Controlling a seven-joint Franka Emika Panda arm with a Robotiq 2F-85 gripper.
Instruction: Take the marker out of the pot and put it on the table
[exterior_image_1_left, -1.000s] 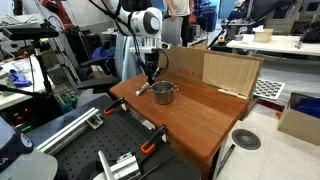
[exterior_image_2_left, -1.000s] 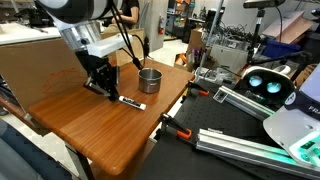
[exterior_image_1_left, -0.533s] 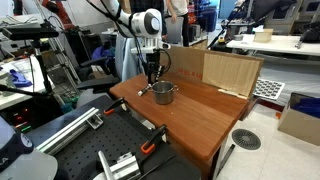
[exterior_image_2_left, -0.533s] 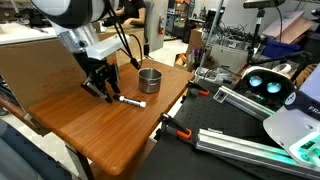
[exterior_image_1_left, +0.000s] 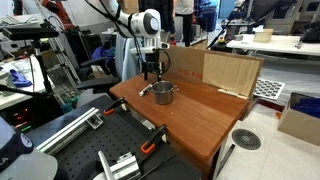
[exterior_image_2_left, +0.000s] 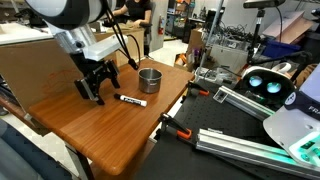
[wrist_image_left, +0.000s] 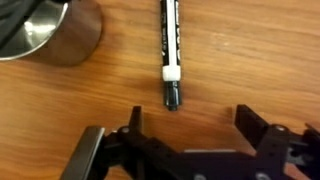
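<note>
The marker (wrist_image_left: 170, 55) lies flat on the reddish-brown table (wrist_image_left: 240, 50), white body with a black label and dark cap; in an exterior view the marker (exterior_image_2_left: 130, 101) rests just in front of the silver pot (exterior_image_2_left: 148, 81). In the wrist view the pot (wrist_image_left: 55, 35) shows at the top left. My gripper (wrist_image_left: 190, 125) hangs open just above the wood, its fingers apart with nothing between them, the marker's cap a little beyond the gap. From outside, the gripper (exterior_image_2_left: 93, 88) stands raised beside the marker. In an exterior view the gripper (exterior_image_1_left: 150, 70) hovers by the pot (exterior_image_1_left: 164, 93).
A cardboard panel (exterior_image_1_left: 225, 70) stands at the table's back edge. Orange-and-black clamps (exterior_image_2_left: 178, 128) grip the table's side. A black perforated bench (exterior_image_1_left: 90, 150) with metal rails lies beside the table. White desks (exterior_image_1_left: 265, 45) stand behind.
My gripper has opened and let go of the marker, which now lies on the table. The gripper has risen slightly away from it.
</note>
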